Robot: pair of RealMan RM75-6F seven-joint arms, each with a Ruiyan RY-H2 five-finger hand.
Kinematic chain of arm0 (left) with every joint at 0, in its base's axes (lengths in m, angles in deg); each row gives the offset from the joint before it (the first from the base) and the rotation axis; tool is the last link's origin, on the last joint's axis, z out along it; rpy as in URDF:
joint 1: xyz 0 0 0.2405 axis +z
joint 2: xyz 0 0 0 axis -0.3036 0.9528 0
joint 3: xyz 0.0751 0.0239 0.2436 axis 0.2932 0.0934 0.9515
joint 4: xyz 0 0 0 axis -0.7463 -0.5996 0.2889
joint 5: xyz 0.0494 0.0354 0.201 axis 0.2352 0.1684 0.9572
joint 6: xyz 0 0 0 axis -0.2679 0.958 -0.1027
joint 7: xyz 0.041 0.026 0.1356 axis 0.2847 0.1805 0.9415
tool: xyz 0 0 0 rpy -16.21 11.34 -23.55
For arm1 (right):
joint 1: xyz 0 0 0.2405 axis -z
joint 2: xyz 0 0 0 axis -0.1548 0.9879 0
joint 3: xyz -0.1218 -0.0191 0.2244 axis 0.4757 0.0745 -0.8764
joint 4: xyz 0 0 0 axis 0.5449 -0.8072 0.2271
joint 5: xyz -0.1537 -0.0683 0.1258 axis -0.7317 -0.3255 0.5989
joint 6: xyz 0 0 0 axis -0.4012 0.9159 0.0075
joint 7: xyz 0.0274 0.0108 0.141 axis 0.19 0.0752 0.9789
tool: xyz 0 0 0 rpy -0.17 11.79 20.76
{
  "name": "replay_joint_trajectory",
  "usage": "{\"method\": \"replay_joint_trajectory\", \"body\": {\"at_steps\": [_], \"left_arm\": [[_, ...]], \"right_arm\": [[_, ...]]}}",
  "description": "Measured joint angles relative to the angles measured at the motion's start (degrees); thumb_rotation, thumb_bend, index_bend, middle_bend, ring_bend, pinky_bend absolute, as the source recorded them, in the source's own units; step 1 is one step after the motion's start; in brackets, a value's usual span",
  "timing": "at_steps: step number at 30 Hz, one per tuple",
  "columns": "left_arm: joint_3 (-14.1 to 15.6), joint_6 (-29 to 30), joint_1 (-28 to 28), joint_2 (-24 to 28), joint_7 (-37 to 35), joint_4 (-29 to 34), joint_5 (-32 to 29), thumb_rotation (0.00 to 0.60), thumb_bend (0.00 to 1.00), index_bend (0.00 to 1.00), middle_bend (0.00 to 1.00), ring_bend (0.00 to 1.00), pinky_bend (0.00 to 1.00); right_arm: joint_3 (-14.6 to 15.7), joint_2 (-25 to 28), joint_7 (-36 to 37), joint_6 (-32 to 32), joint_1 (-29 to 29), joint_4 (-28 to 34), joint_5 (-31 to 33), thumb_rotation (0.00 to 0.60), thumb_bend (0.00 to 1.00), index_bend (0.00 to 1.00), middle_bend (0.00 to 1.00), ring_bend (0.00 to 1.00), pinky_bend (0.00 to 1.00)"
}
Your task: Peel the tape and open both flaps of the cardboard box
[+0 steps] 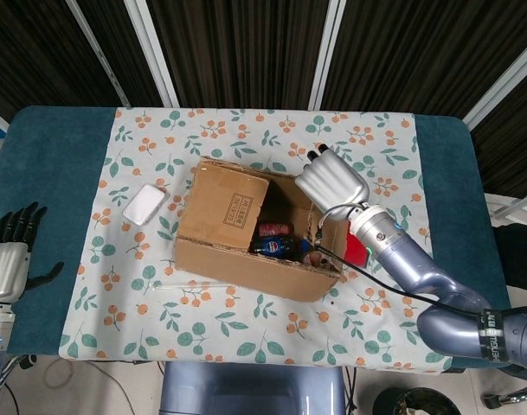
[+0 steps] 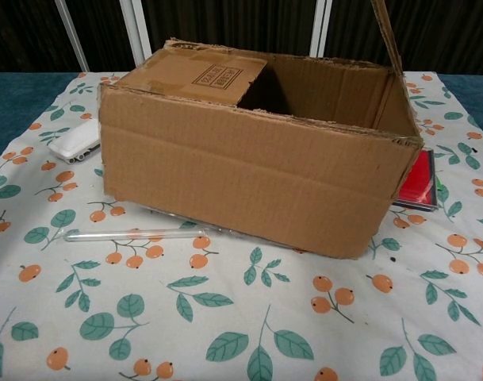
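Observation:
The cardboard box sits mid-table on the floral cloth. Its left flap lies flat and closed, printed side up, also seen in the chest view as the left flap. The right flap stands nearly upright. My right hand is at that flap's top edge and holds it; the hand is out of the chest view. Inside the box show a red can and a dark blue bottle. My left hand hovers open at the table's left edge, far from the box.
A clear peeled tape strip lies on the cloth in front of the box. A white flat case rests left of the box. A red flat item lies against the box's right side. Teal table borders the cloth.

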Motion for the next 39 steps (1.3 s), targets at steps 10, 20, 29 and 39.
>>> {"method": "replay_joint_trajectory", "body": {"at_steps": [10,20,29,39], "left_arm": [[-0.1,-0.2,0.1,0.0,0.2,0.1,0.0,0.600,0.19,0.00,0.00,0.00,0.00],[-0.1,-0.4,0.2,-0.1,0.4,0.2,0.1,0.600,0.19,0.00,0.00,0.00,0.00],[-0.2,-0.5,0.3,-0.2,0.4,0.2,0.1,0.600,0.19,0.00,0.00,0.00,0.00],[-0.3,-0.5,0.4,-0.1,0.4,0.3,0.1,0.600,0.19,0.00,0.00,0.00,0.00]], "right_arm": [[0.4,3.4,1.5,-2.0,0.3,1.1,1.1,0.600,1.00,0.65,0.55,0.33,0.37],[0.4,9.1,5.0,-10.9,-1.7,1.5,3.5,0.600,1.00,0.65,0.54,0.33,0.37],[-0.2,11.5,8.4,-15.3,-3.7,1.3,4.7,0.600,1.00,0.65,0.54,0.32,0.37],[0.2,14.0,9.7,-17.7,-5.7,0.8,4.8,0.600,1.00,0.65,0.54,0.32,0.37]]}}
